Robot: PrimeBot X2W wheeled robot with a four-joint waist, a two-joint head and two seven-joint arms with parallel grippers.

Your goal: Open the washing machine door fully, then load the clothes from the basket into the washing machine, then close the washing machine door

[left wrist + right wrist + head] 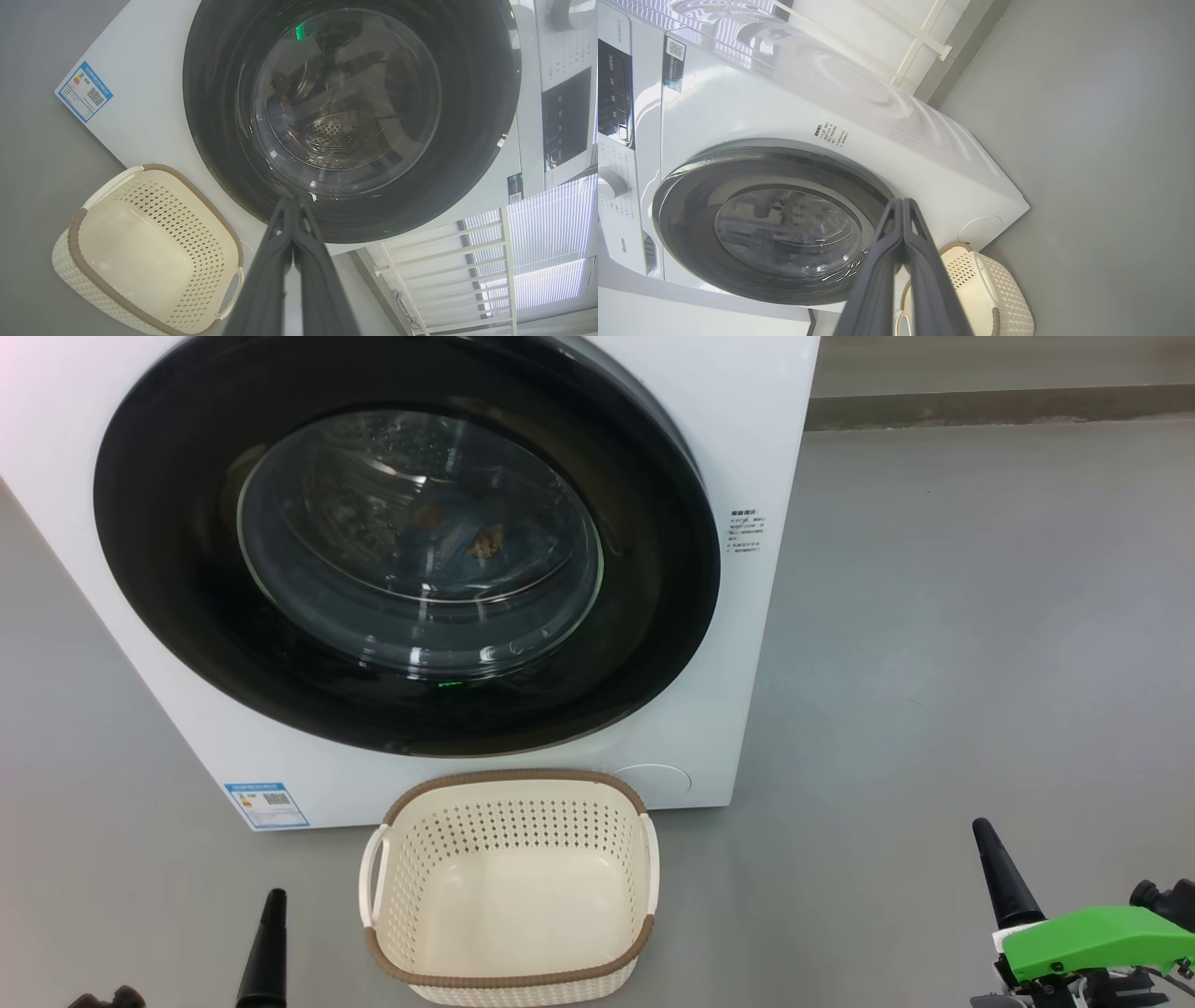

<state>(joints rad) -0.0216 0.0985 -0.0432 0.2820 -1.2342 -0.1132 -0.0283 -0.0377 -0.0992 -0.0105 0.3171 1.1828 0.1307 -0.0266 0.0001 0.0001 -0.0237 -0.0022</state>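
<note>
Sitting before the washing machine [747, 429], door [411, 541] closed, is the basket [509, 775]; left pincer [274, 898] and right pincer [982, 828] are both pinched together, holding nothing.

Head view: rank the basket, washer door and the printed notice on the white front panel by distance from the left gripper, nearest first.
1. basket: on the floor, just right of the left gripper.
2. washing machine door: above, ahead.
3. printed notice: far upper right.
</note>
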